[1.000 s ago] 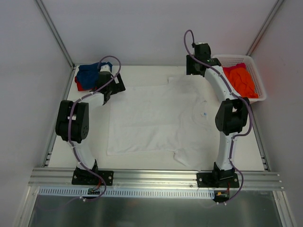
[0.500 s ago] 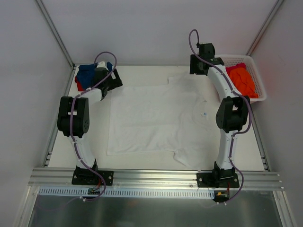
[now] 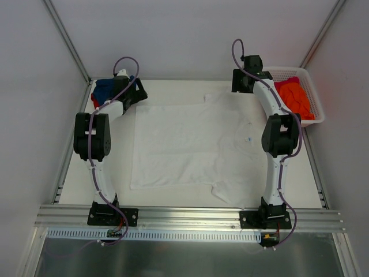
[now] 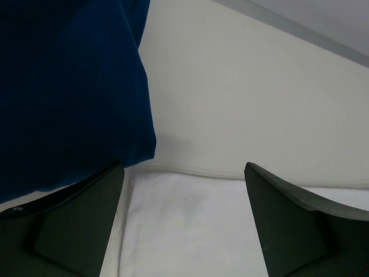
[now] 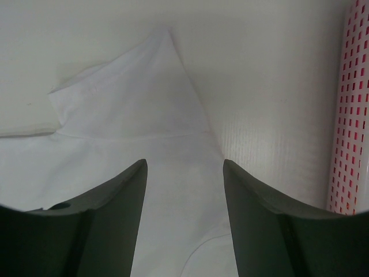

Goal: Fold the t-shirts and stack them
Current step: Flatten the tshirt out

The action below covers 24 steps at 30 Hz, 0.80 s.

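Observation:
The large white t-shirt (image 3: 190, 144) lies spread flat across the table, neck to the right. My left gripper (image 3: 134, 99) is open at its far left corner; the left wrist view shows the white hem corner (image 4: 190, 225) between my jaws and the blue t-shirt (image 4: 63, 86) just left of them. The blue t-shirt (image 3: 106, 89) lies on a red one (image 3: 95, 103) at the far left corner. My right gripper (image 3: 239, 88) is open over the shirt's far sleeve (image 5: 138, 92). The orange t-shirt (image 3: 294, 99) lies in the basket.
A white lattice basket (image 3: 314, 92) stands at the far right corner; its wall shows at the right edge of the right wrist view (image 5: 351, 115). Metal frame posts and white walls enclose the table. A rail runs along the near edge (image 3: 190, 216).
Both arms have moved: my left gripper moved back and left toward the blue shirt, my right gripper moved right along the far edge toward the basket. The white shirt has not moved.

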{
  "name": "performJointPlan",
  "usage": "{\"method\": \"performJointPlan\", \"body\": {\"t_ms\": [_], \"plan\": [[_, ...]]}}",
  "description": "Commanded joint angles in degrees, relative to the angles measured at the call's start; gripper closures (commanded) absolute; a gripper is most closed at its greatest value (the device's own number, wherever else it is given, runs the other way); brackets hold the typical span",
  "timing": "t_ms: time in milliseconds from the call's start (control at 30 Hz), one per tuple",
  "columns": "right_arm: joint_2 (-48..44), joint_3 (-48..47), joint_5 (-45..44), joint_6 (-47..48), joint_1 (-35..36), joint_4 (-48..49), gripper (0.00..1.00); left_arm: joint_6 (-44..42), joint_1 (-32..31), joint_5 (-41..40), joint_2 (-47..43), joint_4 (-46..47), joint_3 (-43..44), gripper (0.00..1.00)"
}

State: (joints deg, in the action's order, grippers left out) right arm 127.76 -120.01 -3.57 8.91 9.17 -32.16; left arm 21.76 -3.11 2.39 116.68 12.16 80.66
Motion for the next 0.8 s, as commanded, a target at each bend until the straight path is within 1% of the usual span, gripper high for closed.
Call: {"method": "performJointPlan", "body": {"t_ms": [0, 133, 167, 300, 500, 767], "plan": [[-0.5, -2.3, 2.0, -1.1, -0.7, -0.1, 0.41, 2.1, 0.7, 1.5, 1.4, -3.4, 3.8, 0.13], [0.7, -3.8, 3.0, -2.5, -1.8, 0.0, 0.41, 2.8, 0.7, 1.5, 1.6, -3.7, 3.6, 0.13], [1.7, -4.3, 5.1, -2.8, -2.0, -0.1, 0.41, 2.9, 0.8, 1.8, 2.0, -3.8, 3.8, 0.13], [3.2, -5.4, 8.3, -4.9, -3.0, -0.3, 0.41, 3.6, 0.8, 2.3, 2.6, -4.6, 4.2, 0.16], [3.4, -4.8, 9.2, -5.5, -3.4, -0.1, 0.41, 5.0, 0.9, 4.0, 3.7, -5.0, 4.5, 0.19], [4.2, -5.2, 12.2, -6.8, -4.8, 0.6, 0.41, 6.0, 0.9, 2.7, 4.4, -9.9, 5.6, 0.2]]}}
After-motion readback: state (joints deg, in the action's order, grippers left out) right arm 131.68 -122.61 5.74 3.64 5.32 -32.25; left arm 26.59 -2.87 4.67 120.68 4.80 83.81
